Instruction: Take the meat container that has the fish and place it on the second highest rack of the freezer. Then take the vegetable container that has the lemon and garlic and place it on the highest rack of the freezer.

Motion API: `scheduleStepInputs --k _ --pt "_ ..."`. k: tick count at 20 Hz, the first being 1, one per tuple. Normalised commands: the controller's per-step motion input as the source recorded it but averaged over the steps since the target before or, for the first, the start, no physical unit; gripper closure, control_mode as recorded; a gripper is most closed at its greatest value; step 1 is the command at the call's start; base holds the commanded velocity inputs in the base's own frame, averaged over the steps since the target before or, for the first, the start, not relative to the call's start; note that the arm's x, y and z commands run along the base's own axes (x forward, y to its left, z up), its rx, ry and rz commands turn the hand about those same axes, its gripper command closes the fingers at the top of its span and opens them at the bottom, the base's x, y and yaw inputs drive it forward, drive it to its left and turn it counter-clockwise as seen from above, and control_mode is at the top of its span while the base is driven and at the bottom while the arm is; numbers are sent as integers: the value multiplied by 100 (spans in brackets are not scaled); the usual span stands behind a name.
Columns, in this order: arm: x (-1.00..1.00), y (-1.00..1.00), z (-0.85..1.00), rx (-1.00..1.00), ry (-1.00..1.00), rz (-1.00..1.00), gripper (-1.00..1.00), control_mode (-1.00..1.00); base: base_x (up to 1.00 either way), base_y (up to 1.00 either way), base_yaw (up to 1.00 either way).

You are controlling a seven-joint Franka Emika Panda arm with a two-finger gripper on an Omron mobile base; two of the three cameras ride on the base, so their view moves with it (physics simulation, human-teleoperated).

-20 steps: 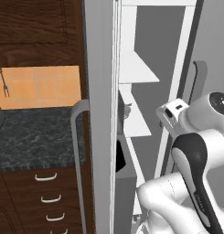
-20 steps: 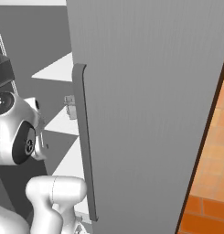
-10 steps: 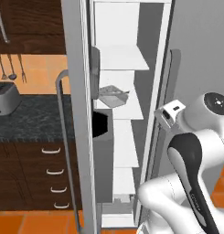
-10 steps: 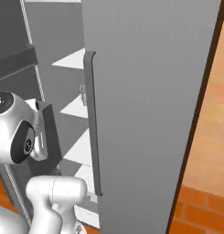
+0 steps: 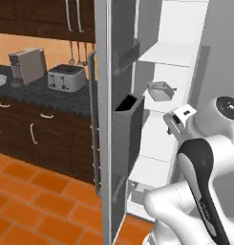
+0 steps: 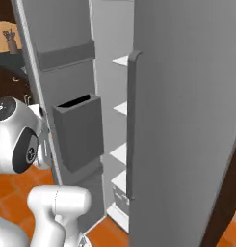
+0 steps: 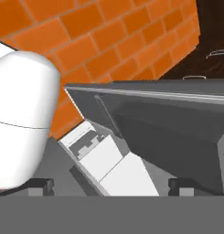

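Freezer door (image 5: 123,124) stands open, dark bins on its inner face. Meat container (image 5: 161,90) sits on a white freezer rack (image 5: 159,103), second one down from the top rack (image 5: 173,53) in the left base view (contents too small to tell). Hand (image 7: 114,185) spread wide, nothing between the fingertips (image 7: 40,185); it looks down at the orange tile floor (image 7: 109,41) and the door's lower edge. Toaster (image 5: 66,77) on the dark desk (image 5: 51,95) to the left.

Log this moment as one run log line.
tray on freezer shelf | freezer door open | claw open, empty
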Motion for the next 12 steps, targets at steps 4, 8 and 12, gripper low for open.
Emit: scheduleStepInputs --k 4,8,12 --pt "0 0 0 0 0 0 -100 100 -14 0 89" --pt "0 0 0 0 0 0 -100 100 -1 0 87" --pt "0 0 0 0 0 0 -100 100 0 0 84"
